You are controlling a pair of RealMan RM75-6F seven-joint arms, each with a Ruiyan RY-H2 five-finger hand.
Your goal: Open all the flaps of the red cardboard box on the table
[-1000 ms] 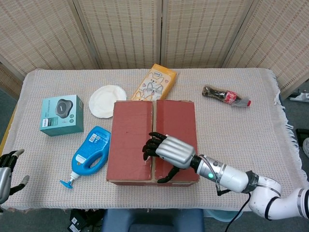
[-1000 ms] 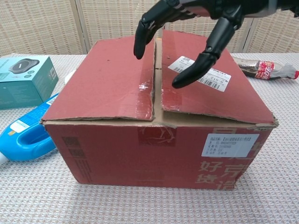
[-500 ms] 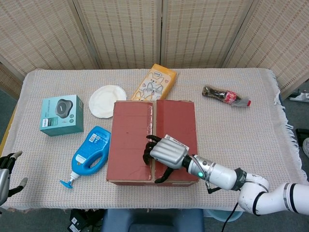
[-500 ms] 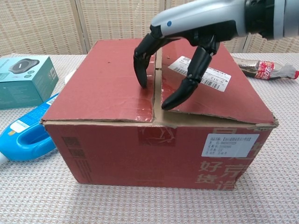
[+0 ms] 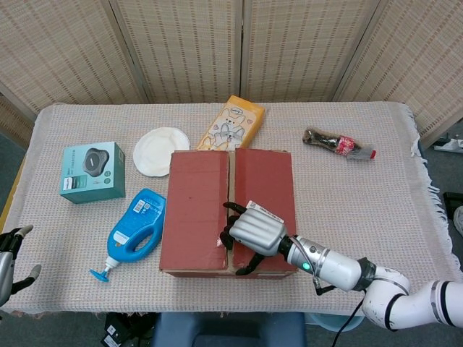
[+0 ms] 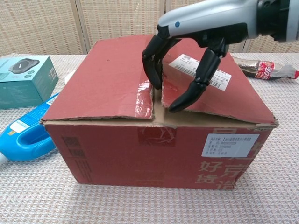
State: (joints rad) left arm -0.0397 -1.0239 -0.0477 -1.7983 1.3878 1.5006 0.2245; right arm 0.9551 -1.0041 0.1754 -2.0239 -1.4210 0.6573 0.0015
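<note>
The red cardboard box (image 5: 197, 213) stands at the table's front centre, its two top flaps lying flat with a narrow seam between them. In the chest view the box (image 6: 154, 149) fills the frame. My right hand (image 5: 251, 231) hovers over the seam near the front edge, fingers curved and apart. Its fingertips (image 6: 156, 77) dip into the seam while the thumb (image 6: 186, 97) touches the right flap (image 6: 219, 93); nothing is gripped. My left hand (image 5: 9, 264) hangs off the table's front left corner with fingers apart and empty.
Left of the box lie a teal carton (image 5: 92, 171) and a blue detergent bottle (image 5: 136, 230). Behind the box are a white plate (image 5: 160, 150) and a yellow snack bag (image 5: 231, 123). A cola bottle (image 5: 338, 143) lies at the back right.
My right hand has come down and slightly right onto the box, its fingertips moving from above the left flap into the seam. The flaps have not lifted. The left hand barely moved.
</note>
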